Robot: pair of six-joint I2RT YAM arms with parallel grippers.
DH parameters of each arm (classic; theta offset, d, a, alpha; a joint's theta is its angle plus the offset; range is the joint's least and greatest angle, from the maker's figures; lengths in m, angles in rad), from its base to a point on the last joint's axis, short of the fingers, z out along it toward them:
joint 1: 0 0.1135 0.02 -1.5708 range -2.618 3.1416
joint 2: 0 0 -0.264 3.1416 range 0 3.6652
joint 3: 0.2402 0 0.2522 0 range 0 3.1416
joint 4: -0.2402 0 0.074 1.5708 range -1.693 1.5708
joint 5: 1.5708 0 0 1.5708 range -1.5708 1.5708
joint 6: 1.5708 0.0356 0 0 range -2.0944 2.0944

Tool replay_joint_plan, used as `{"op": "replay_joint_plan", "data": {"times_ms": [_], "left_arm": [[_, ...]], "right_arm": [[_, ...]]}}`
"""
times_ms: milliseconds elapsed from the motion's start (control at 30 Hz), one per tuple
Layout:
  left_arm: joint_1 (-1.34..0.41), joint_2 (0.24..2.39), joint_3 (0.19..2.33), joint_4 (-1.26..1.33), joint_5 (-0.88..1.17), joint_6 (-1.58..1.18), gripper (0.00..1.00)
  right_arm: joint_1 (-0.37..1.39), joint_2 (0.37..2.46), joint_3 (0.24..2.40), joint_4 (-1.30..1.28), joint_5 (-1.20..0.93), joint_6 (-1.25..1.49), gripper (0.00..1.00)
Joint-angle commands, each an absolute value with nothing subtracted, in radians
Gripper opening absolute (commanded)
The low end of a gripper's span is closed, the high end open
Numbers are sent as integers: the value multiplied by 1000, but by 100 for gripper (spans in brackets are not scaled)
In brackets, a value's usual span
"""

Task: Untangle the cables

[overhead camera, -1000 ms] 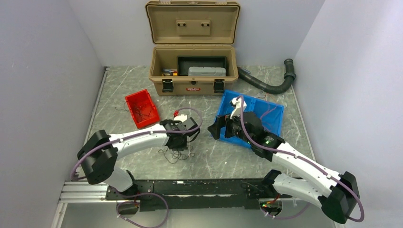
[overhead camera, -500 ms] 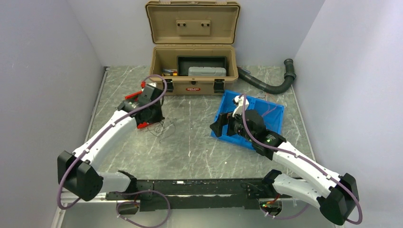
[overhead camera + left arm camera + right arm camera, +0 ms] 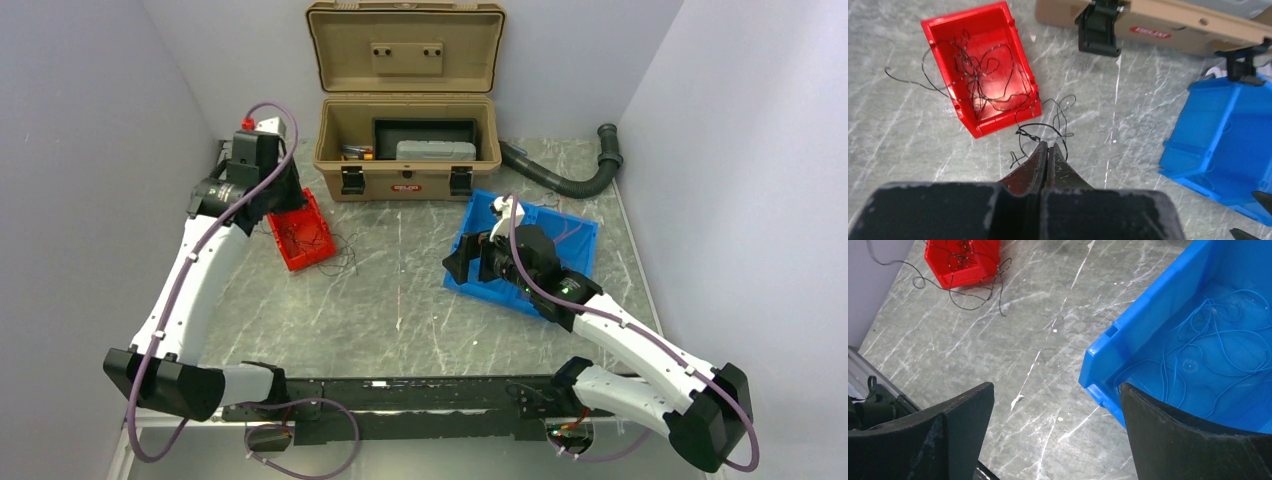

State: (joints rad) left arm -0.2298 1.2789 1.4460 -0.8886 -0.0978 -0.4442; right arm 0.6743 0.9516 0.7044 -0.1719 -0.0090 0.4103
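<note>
Thin black cables (image 3: 980, 85) lie tangled in the red bin (image 3: 943, 30), and some strands spill over its rim onto the table (image 3: 1055, 117). My left gripper (image 3: 1048, 146) is shut, with a black loop right at its tips, and it hangs high over the bin (image 3: 298, 228). Thin blue cables (image 3: 1208, 340) lie loose in the blue bin (image 3: 1128, 335). My right gripper (image 3: 1054, 390) is open and empty, and hovers beside the blue bin's left rim (image 3: 457, 268). The red bin (image 3: 965, 260) and the black strands (image 3: 983, 295) also show in the right wrist view.
An open tan toolbox (image 3: 405, 150) stands at the back, its lid up, with a grey case inside. A thick black corrugated hose (image 3: 560, 180) curves behind the blue bin (image 3: 580, 235). Side walls close in the table on the left and right.
My left arm swung from the table's middle to the back left, up over the red bin, dragging the black cables along to the bin. My right arm hardly moved.
</note>
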Motion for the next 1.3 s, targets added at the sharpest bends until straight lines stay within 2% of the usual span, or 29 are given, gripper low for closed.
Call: {"op": "replay_joint_plan", "data": {"times_ms": [0, 267, 567, 767, 933, 1267], "left_arm": [[-179, 1297, 1569, -926, -55, -381, 0], [-109, 1341, 1745, -956, -31, -348, 0], [-15, 1458, 1739, -819, -33, -391, 0], [-3, 1541, 1682, -706, -35, -403, 0], [-3, 1560, 1521, -587, -79, -431, 0], [-28, 1654, 1260, -393, -30, -515, 0]], "right_arm": [[665, 952, 749, -146, -33, 395, 97], [654, 945, 753, -155, -44, 394, 97], [649, 958, 765, -152, -75, 406, 97], [646, 955, 782, -175, -68, 394, 97], [644, 962, 780, -168, -70, 400, 97], [640, 982, 798, -169, -80, 394, 97]]}}
